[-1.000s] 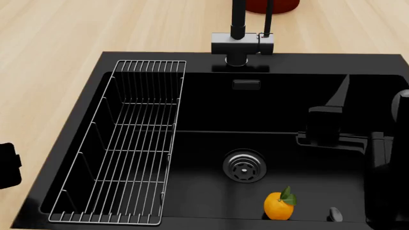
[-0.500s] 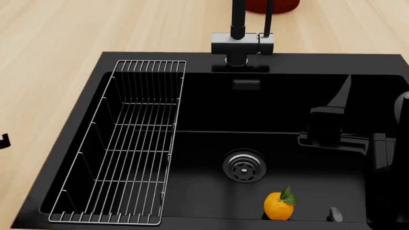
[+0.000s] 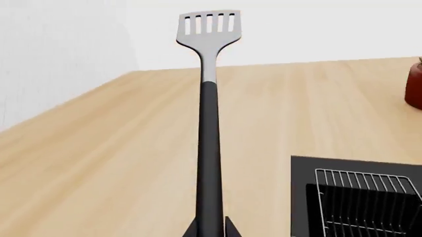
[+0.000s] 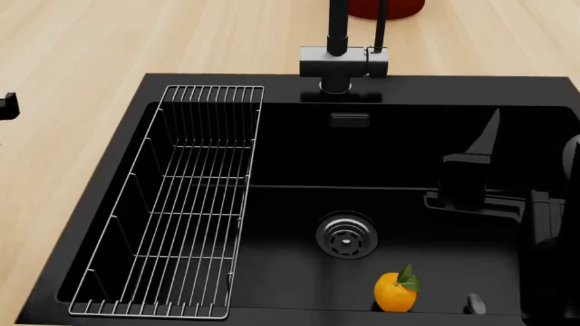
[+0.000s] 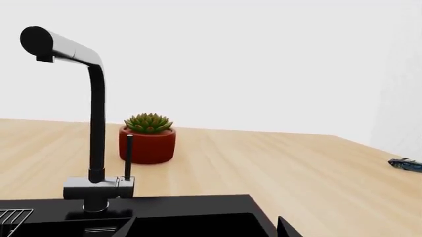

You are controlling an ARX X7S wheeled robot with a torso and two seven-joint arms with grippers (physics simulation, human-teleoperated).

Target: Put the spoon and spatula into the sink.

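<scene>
- We see the spatula (image 3: 209, 123) in the left wrist view, rising straight away from the camera – its slotted silver head far out, its long black handle running down into the left gripper (image 3: 209, 232), whose finger tips pinch the handle on both sides.
- In that view the spatula hangs over the wooden counter (image 3: 118, 163), with a corner of the sink (image 3: 310, 173) and the wire rack (image 3: 362, 197) off to one side; so we place it beside the basin, not over it.
- In the head view only a small black piece at the left edge shows over the counter, which we take for part of the left arm; the spatula itself we cannot make out there.
- The sink (image 4: 290, 88) is a large black basin with a round metal drain (image 4: 346, 235) near its middle, the wire rack (image 4: 181, 204) along its left side and the black faucet (image 4: 340, 54) at its back rim.
- A small grey oval shape (image 4: 475, 303) lies on the basin floor near the front edge – probably the spoon, though we cannot be sure.
- Just beside it sits an orange fruit (image 4: 396, 291) with a green leaf.
- The right gripper (image 4: 476, 173) hangs above the right part of the basin, dark against dark; we cannot tell how far its jaws are parted.
- The right wrist view shows the faucet (image 5: 92, 123), a red pot with a succulent (image 5: 147, 138) behind it on the counter, and a small dark object (image 5: 405, 164) far off at the edge.
</scene>
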